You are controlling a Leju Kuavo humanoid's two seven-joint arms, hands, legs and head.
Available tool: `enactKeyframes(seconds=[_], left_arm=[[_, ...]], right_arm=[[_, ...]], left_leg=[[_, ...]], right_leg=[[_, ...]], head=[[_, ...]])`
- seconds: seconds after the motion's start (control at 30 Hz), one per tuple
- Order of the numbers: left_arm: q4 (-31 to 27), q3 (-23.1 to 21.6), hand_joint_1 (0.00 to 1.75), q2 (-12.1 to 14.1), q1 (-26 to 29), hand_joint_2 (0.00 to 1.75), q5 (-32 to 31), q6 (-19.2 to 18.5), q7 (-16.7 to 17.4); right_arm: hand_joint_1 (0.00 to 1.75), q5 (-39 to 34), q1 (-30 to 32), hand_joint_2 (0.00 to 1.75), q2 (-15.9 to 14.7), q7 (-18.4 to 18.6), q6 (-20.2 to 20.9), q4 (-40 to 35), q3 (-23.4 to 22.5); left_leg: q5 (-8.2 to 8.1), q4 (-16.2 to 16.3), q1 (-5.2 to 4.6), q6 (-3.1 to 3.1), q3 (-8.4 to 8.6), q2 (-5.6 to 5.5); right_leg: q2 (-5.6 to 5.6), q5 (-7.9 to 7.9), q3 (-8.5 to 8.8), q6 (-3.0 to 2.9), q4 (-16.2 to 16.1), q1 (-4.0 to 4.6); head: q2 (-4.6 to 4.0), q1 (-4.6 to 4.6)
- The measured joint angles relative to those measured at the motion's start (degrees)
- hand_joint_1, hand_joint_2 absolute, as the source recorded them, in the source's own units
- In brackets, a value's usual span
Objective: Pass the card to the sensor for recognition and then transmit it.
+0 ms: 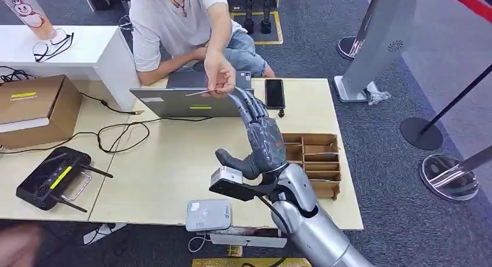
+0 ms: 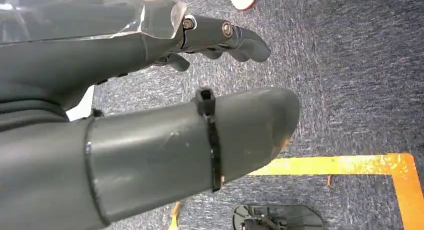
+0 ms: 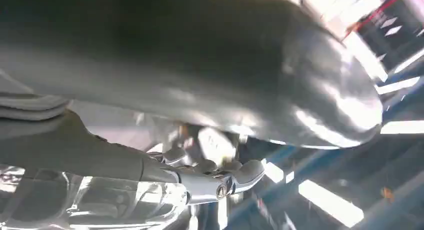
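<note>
From the head view, the right hand [image 1: 257, 136] reaches up and forward over the table [image 1: 174, 162], fingers stretched toward a person's hand [image 1: 218, 74]; a thin card [image 1: 202, 93] sits edge-on between the two, pinched by the person's fingers, and I cannot tell whether the robot's fingertips touch it yet; this looks like the handover itself, the card offered by the seated person for the robot to take. One card reader [image 1: 208, 214] lies at the table's near edge, within the arm's reach, probably so the card can be scanned afterwards; there is one laptop [image 1: 191, 101], one phone [image 1: 274, 93], one wooden tray [image 1: 316, 157] with compartments, one cardboard box [image 1: 35, 107] and one black controller [image 1: 52, 177].

From the left wrist view, the left hand [image 2: 150, 90] hangs over carpet with fingers loosely apart and nothing in them, apparently kept out of the way.

From the right wrist view, thumb and fingers stand apart; the card's place there is too blurred to tell.
</note>
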Motion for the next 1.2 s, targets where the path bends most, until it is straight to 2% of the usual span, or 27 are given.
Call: enactKeyframes(seconds=[0.13,0.27,0.63,0.9,1.2], left_arm=[[0.00,-0.44,0.00,-0.04,-0.11,0.00,-0.11,-0.09,0.04],[0.00,-0.66,0.00,-0.07,-0.12,0.00,-0.26,-0.07,0.02],[0.00,-0.70,0.00,-0.09,-0.10,0.00,-0.04,0.04,-0.17],[0.00,-0.70,0.00,-0.07,-0.07,0.00,0.11,0.07,-0.17],[0.00,-0.70,0.00,-0.07,-0.03,0.00,0.24,0.37,-0.15]], right_arm=[[0.00,10.19,-0.60,1.75,0.26,1.57,-5.15,1.31,-1.57],[0.00,18.16,-1.70,1.75,0.63,3.78,-8.32,3.32,-2.78],[0.00,34.54,-4.66,1.75,0.96,9.44,-11.75,9.46,-3.45],[0.00,39.27,-5.19,1.75,1.11,11.95,-12.58,12.24,-3.43],[0.00,39.40,-5.12,1.75,1.62,12.26,-12.15,13.22,-3.43]], left_leg=[[0.00,0.00,0.00,0.00,0.00,0.00],[0.00,0.00,0.00,0.00,0.00,0.00],[0.00,0.00,0.00,0.00,0.00,-0.01],[0.00,0.00,0.00,0.00,0.00,-0.01],[0.00,0.00,0.00,0.00,0.00,-0.01]], right_leg=[[0.00,0.00,0.00,0.00,0.00,0.00],[0.00,0.01,0.01,0.00,0.00,0.00],[-0.01,0.01,0.01,0.00,0.00,0.00],[0.00,0.01,0.01,0.00,0.00,0.00],[0.00,0.01,0.00,0.00,0.00,0.00]], head=[[0.00,0.00],[0.00,0.02],[0.00,0.02],[0.00,0.02],[0.00,0.02]])
